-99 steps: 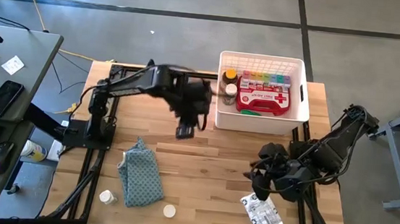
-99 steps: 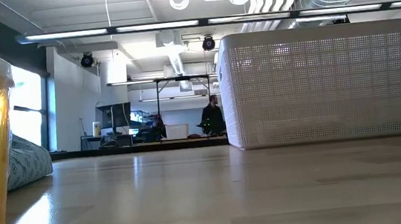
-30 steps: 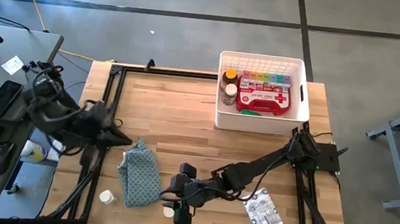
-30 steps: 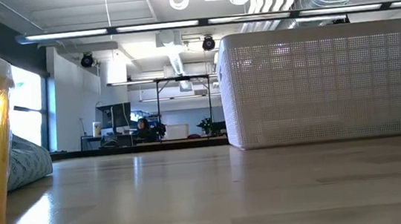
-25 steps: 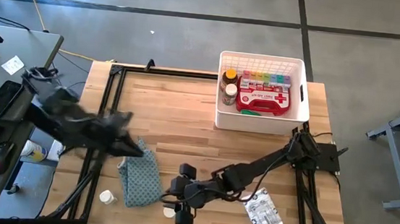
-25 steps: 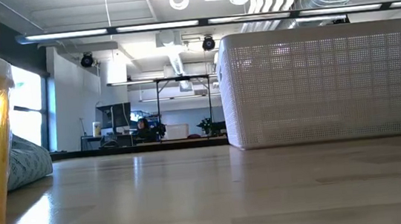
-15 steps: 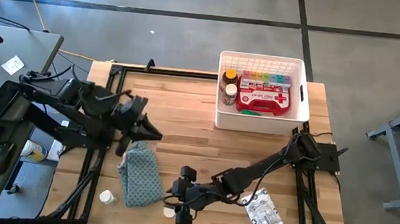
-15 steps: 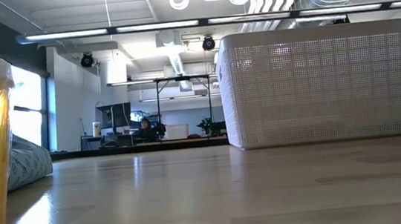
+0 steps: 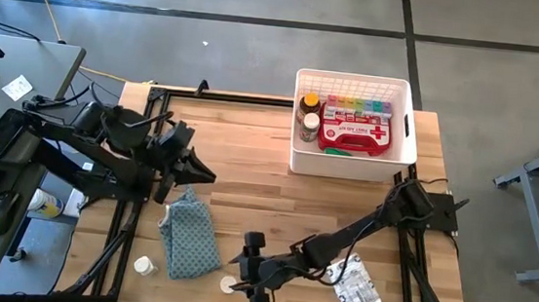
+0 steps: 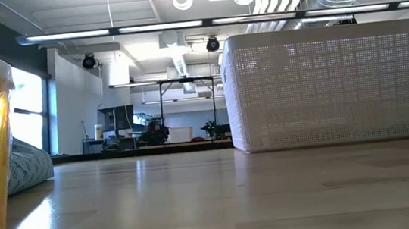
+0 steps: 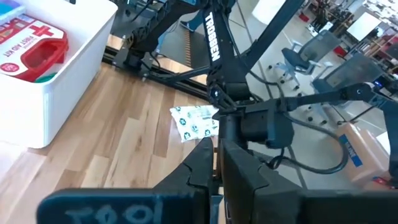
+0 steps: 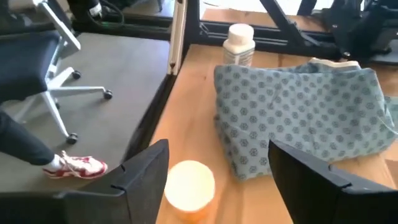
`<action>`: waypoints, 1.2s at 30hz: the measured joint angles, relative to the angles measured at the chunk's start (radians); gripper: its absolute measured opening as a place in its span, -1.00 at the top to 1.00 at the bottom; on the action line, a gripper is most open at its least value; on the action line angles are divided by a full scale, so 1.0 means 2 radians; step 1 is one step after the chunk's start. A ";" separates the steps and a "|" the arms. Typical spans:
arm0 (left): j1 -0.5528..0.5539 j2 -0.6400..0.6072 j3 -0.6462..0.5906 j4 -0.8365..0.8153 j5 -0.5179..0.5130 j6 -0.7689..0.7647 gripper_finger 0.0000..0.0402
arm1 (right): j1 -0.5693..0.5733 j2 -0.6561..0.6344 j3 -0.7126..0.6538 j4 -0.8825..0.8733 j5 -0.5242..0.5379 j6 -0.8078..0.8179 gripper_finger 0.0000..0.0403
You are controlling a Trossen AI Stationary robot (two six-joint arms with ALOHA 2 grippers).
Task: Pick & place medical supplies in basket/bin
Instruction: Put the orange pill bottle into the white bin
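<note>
amber bottle (image 12: 188, 182): stands near the front edge of the desk, just beside the patterned cloth (image 9: 190, 234); in the right wrist view it sits between the two spread fingers, not touched yet
bin (image 9: 404, 146): back-right part of the desk, already holds a red first-aid case (image 9: 354, 133), a rainbow pill organizer (image 9: 356, 106), two bottles (image 9: 309, 115) and something green
step: judged as reach for the amber bottle, grasp not yet made
right end effector (image 9: 250, 284): low over the front edge, arm stretched across from the right side; fingers wide apart, holding nothing
left end effector (image 9: 200, 173): near the left edge, above the cloth, pointing toward mid-desk; fingers close together in the left wrist view, nothing seen between them; looks like it's waiting
next move: probably drop and close on the bottle, lift, carry to the bin at the far back right; bottle is small and round, so centre it before closing or it may tip or roll
still out: white bottle (image 9: 145, 265) at the front-left corner, silver-white packet (image 9: 355, 292) near the front-right corner
desk (image 9: 248, 169): pale wood planks on a black frame, bare through the middle
room: grey concrete floor, second desk with phone and keyboard off the left side; low view shows open workshop space, ducts and strip lights; office chair and a person's shoe in the right wrist view
</note>
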 joint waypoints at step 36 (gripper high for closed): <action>0.000 0.024 0.000 -0.030 0.036 -0.041 0.69 | 0.000 0.082 0.026 0.031 -0.035 -0.029 -0.37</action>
